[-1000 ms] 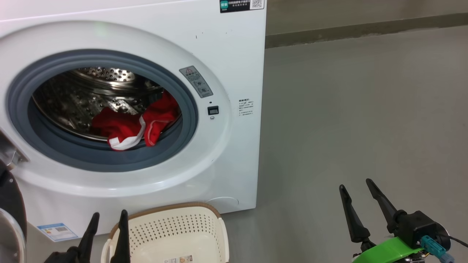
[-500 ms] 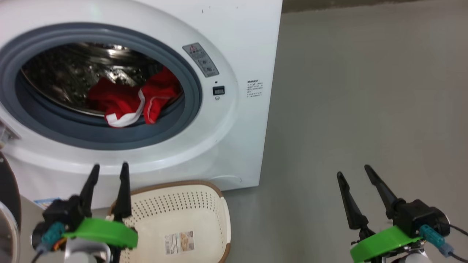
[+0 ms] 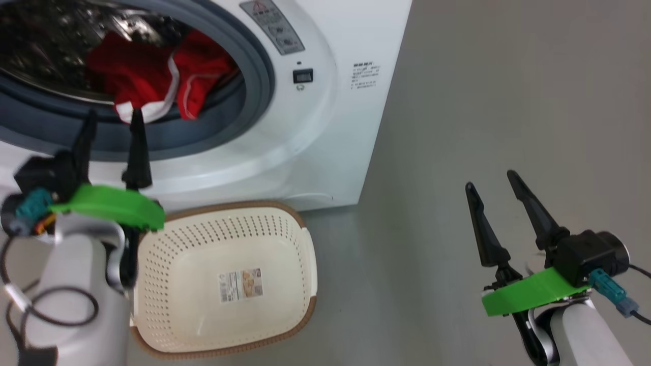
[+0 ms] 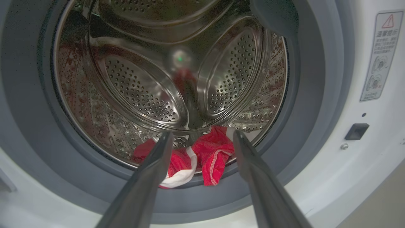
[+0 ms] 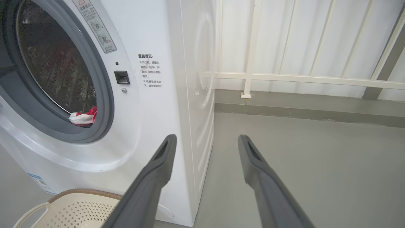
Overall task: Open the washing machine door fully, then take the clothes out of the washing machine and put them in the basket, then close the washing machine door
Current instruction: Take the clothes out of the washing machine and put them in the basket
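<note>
The white washing machine [image 3: 330, 132] stands with its drum mouth uncovered; the washing machine door is out of view. Red clothes [image 3: 147, 76] with white trim lie at the drum's front lip, partly draped over the grey rubber ring. My left gripper [image 3: 114, 114] is open just before the ring, fingers pointing at the clothes [image 4: 208, 152], holding nothing. The cream basket [image 3: 239, 206] sits on the floor below the drum mouth with no clothes in it. My right gripper [image 3: 489, 179] hangs open over bare floor to the machine's right, with nothing in it.
Grey floor [image 3: 483, 101] stretches to the right of the machine. In the right wrist view a white railing [image 5: 284, 77] and a low kerb run behind the machine's side. The basket [image 5: 72, 209] stands close against the machine's front.
The head camera has tilted down, shifting the whole picture. My left gripper has moved forward from beside the basket to the drum mouth. The right gripper stays open in much the same place.
</note>
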